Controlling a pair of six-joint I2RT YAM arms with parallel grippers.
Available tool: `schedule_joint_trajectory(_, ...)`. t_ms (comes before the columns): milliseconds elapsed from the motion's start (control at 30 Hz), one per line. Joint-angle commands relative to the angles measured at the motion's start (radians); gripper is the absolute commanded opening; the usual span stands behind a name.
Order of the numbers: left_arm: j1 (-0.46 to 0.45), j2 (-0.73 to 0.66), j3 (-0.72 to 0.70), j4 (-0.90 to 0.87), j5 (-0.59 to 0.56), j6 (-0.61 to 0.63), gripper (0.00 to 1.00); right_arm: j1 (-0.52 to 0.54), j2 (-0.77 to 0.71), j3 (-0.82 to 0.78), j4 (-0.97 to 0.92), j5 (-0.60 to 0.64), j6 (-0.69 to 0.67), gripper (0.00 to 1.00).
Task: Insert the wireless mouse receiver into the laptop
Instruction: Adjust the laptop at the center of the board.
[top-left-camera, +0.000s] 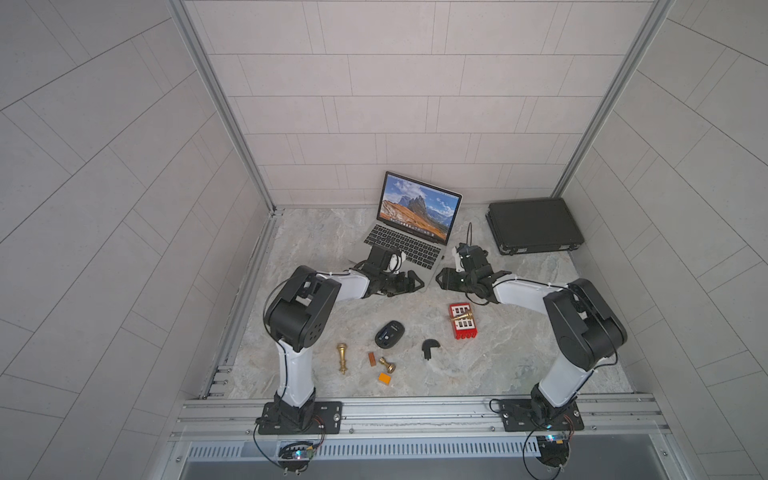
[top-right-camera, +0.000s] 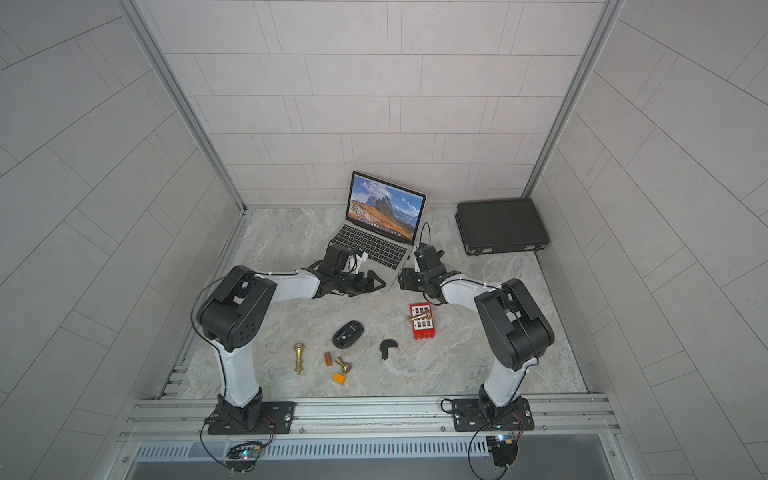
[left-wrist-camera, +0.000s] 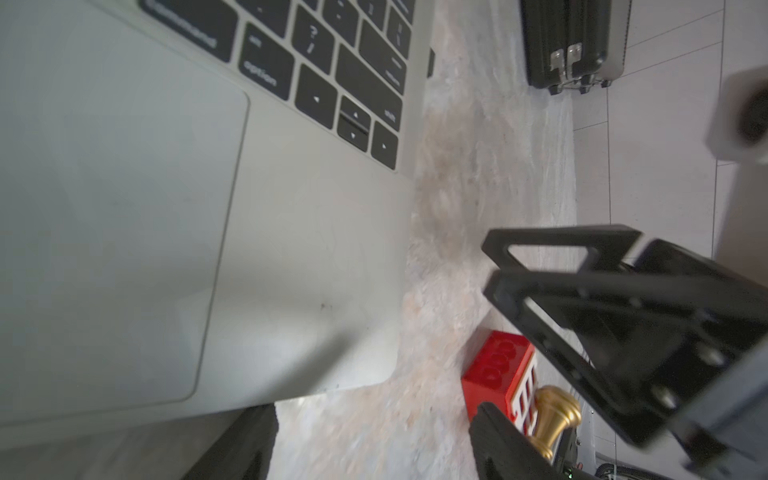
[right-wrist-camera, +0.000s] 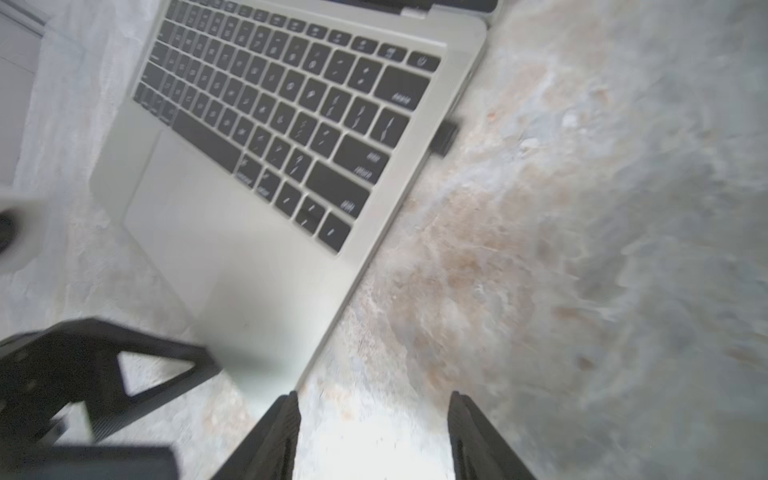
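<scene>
At laptop (right-wrist-camera: 249, 257) edge, receiver (right-wrist-camera: 445, 137), apart from right end effector (right-wrist-camera: 374, 395)

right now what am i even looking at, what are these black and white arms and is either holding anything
The left arm and right arm are robots fixed beside a marble-look table. Two pictures look down from overhead; two come from cameras on the wrists. The silver laptop stands open; the tiny dark wireless mouse receiver looks plugged into its side. Nearer the arms' bases lie a black mouse, its cover piece, a brass chess piece and a red block. The left gripper and right gripper are open, holding nothing.
</scene>
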Motion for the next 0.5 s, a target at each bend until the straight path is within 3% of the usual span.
schedule_joint_trajectory(0, -0.038, 0.080, 0.065, 0.000, 0.002, 0.009, 0.76, 0.006, -0.130, -0.017, -0.135, -0.048, -0.108, 0.62)
schedule_joint_trajectory(100, -0.044, 0.028, 0.045, 0.039, 0.004, 0.006, 0.76, 0.010, -0.249, -0.028, -0.250, -0.135, -0.181, 0.64)
schedule_joint_trajectory(233, -0.043, -0.152, -0.050, -0.006, -0.054, 0.067, 0.78, 0.034, -0.328, -0.030, -0.410, -0.213, -0.208, 0.63)
schedule_joint_trajectory(467, -0.042, -0.509, -0.281, -0.168, -0.137, 0.130, 0.78, 0.187, -0.278, -0.032, -0.517, -0.248, -0.270, 0.53)
